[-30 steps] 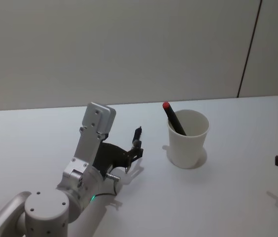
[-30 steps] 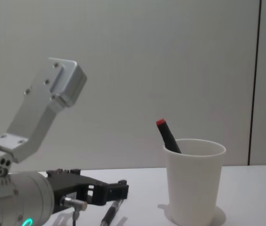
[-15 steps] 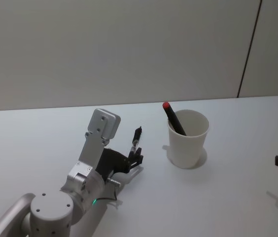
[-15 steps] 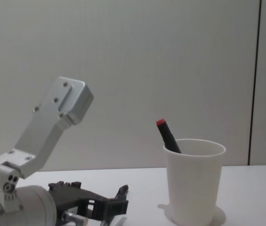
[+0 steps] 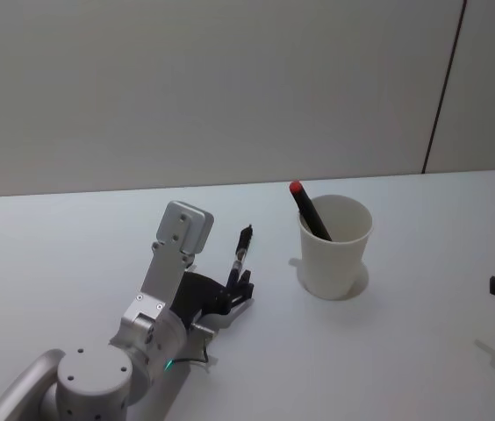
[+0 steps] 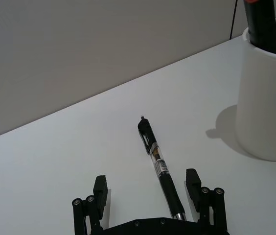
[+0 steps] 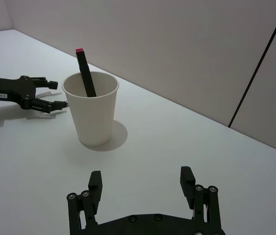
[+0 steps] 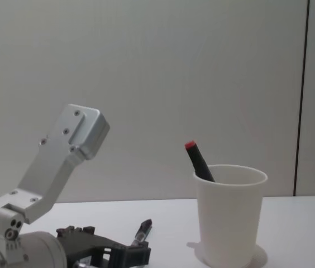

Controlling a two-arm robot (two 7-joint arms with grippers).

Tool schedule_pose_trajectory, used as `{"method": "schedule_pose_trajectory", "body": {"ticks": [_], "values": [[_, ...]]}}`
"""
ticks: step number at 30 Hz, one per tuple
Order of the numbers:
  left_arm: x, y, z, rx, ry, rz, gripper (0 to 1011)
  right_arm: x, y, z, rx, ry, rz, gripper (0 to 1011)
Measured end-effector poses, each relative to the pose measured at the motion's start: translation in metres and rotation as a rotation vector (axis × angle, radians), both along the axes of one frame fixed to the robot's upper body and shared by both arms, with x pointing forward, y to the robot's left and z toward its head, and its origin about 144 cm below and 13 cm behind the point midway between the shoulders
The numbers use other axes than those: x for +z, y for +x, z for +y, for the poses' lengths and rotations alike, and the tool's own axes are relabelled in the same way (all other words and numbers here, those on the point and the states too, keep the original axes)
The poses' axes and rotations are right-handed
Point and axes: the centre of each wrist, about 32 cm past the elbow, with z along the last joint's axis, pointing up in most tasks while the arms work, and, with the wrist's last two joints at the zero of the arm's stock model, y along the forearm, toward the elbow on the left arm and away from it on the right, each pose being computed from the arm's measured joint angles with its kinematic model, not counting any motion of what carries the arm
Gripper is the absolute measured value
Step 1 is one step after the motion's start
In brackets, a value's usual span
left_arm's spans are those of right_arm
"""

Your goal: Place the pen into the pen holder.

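The left pincer (image 6: 147, 185) is held low over the tabletop (image 5: 405, 351) with its fingers (image 6: 101, 190) spread wide. The pen (image 6: 156, 156) is seen lying flat between them, untouched, nearer one finger than the other. Its dark grip section sits inside the gap, and its clear barrel and clip end run out ahead of the fingertips. The pen holder (image 5: 335, 250) is placed beyond the pincer and off to its right, well apart from the pen, with a red-capped marker (image 5: 309, 209) already leaning inside it. The right pincer (image 7: 141, 181) is parked far to the right, spread open and holding nothing.

The pen is judged to be light, stiff and slim, with a smooth round body that could roll or skid if pushed from one side only. The dark grip section is taken as the best place to hold it, since it looks less slippery than the clear barrel. Because the pen lies flat, the fingertips would have to be brought almost down to the surface before closing. The paper cup is judged light and easily tipped, so a steep, gentle entry would be called for.
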Motion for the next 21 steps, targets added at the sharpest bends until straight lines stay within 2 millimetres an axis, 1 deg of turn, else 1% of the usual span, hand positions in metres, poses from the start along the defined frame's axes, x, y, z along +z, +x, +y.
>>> {"method": "schedule_pose_trajectory", "body": {"ticks": [21], "values": [[-0.0039, -0.0035, -0.0014, -0.002, -0.008, 0.028, 1000, 0.0000, 0.0000, 0.0000, 0.000, 0.000, 0.000, 1002]]}}
